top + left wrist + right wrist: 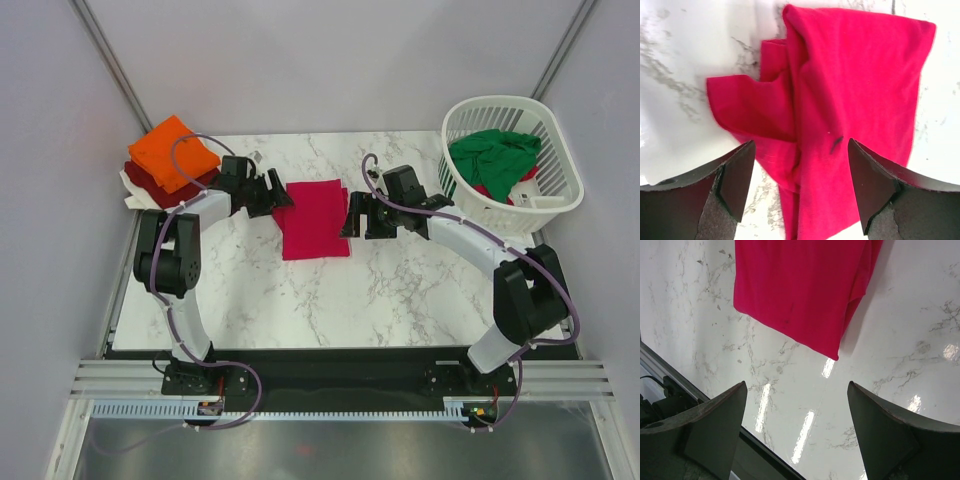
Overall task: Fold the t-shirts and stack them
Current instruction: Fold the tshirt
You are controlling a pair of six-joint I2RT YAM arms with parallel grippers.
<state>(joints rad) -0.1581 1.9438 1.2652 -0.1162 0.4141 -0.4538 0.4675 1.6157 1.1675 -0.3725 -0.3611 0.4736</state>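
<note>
A crimson-red t-shirt lies folded in a rectangle on the marble table between my two grippers. In the left wrist view it fills the frame, with a loose sleeve flap at the left. In the right wrist view its lower corner shows at the top. My left gripper is open at the shirt's upper left edge, jaws above the cloth. My right gripper is open at its right edge, over bare table. A stack of orange, dark red and white tees sits at the back left. A green tee lies in the basket.
A white slatted basket stands at the back right, beyond my right arm. The marble table ends at a dark front edge with a rail, seen in the right wrist view. Grey walls enclose the sides.
</note>
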